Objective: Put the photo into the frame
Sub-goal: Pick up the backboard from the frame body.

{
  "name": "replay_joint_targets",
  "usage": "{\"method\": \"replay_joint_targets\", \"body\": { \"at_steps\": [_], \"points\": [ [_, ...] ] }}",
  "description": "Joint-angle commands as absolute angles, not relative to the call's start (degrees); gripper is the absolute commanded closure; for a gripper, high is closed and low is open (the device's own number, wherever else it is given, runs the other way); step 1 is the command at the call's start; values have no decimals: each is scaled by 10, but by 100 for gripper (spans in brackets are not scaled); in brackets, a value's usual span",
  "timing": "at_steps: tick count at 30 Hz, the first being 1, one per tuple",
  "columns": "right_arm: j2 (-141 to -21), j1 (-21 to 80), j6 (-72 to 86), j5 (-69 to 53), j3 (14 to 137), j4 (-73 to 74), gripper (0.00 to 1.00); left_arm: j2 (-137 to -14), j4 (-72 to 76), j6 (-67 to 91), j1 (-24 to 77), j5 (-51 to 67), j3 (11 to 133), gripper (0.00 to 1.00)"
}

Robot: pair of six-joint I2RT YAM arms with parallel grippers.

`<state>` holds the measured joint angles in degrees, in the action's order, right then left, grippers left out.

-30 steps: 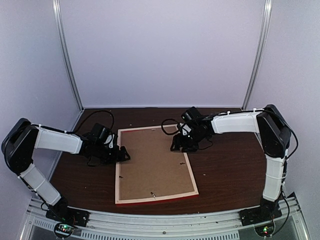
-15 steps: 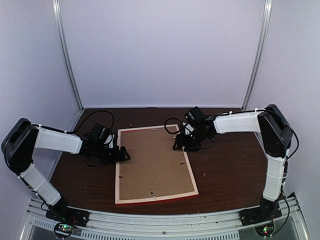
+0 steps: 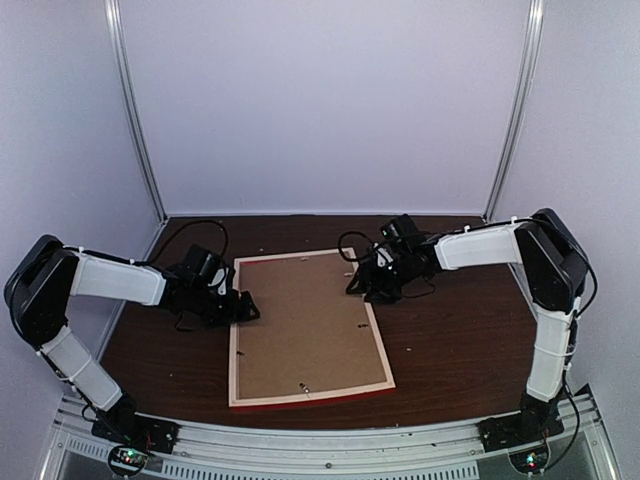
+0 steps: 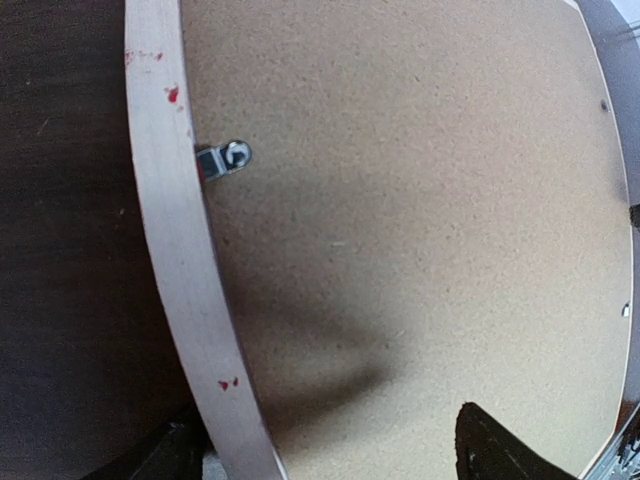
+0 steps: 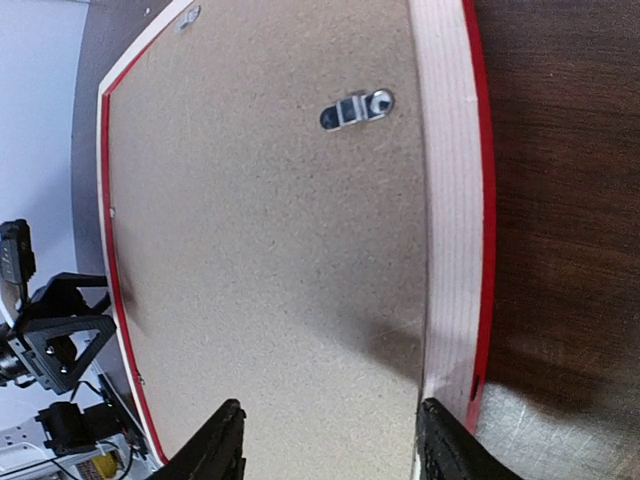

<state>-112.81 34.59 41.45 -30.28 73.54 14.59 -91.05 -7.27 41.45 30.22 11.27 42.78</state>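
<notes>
The frame (image 3: 234,360) lies face down on the table (image 3: 450,340), pale wood up, red edges, brown board (image 3: 305,320) inside. The left gripper (image 3: 240,308) and right gripper (image 3: 368,290) stand open, holding nothing.

the frame (image 3: 235,330) lay face down, front hidden; anything under its backing board (image 3: 305,320) was covered; both wrist views cropped the frame.
</notes>
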Motion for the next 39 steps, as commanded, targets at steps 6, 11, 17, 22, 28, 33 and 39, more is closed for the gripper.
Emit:
{"method": "replay_joint_targets", "body": {
  "at_steps": [6, 11, 17, 22, 28, 33, 39],
  "points": [
    [-1101, 331, 510, -475, 697, -27, 52, -933, -61, 405, 315, 132, 441, 13],
    [-1101, 329, 547, -530, 697, -87, 57, -936, -62, 404, 317, 135, 446, 14],
    [-1103, 330, 572, -560, 692, -132, 62, -940, -68, 401, 318, 137, 454, 14],
    [-1110, 329, 584, -585, 688, -161, 63, -943, -68, 401, 321, 138, 457, 14],
    [-1118, 329, 585, -616, 675, -211, 65, -943, -71, 399, 322, 138, 461, 14],
    [-1123, 329, 626, -638, 653, -328, 66, -945, -73, 398, 323, 139, 466, 13],
    [-1152, 331, 714, -655, 643, -480, 68, -947, -73, 398, 323, 138, 467, 14]
  ]
}}
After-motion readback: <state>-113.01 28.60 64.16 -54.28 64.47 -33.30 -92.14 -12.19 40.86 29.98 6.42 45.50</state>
